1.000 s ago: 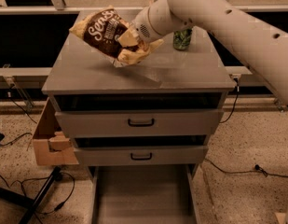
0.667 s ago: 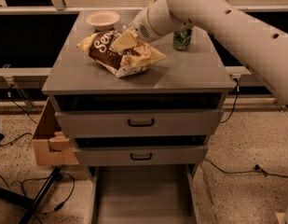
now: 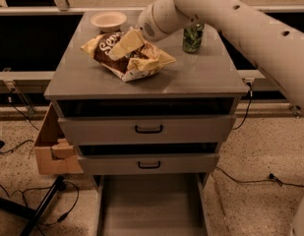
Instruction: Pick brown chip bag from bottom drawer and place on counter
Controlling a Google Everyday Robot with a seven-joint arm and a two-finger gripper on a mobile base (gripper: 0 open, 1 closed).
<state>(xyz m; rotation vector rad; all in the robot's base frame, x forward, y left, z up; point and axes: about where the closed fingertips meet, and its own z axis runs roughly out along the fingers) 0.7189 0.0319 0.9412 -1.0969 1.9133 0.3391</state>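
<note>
The brown chip bag (image 3: 112,58) lies on the counter (image 3: 205,77), left of its middle, with its white lettering facing up. My gripper (image 3: 132,50) reaches in from the upper right and is open at the bag's middle, with one pale finger (image 3: 124,43) lying across its top. The bag rests on the counter's surface. The bottom drawer (image 3: 151,205) stands pulled out below the two shallower drawers, and its grey floor shows nothing in it.
A pale bowl (image 3: 108,20) sits at the counter's back left, just behind the bag. A green can (image 3: 192,37) stands at the back right, under my arm. A cardboard box (image 3: 53,149) stands at the cabinet's left side. Cables lie on the floor.
My gripper has lowered the bag from above the counter down onto its surface. The bag now lies flatter, and the bowl behind it has come into view.
</note>
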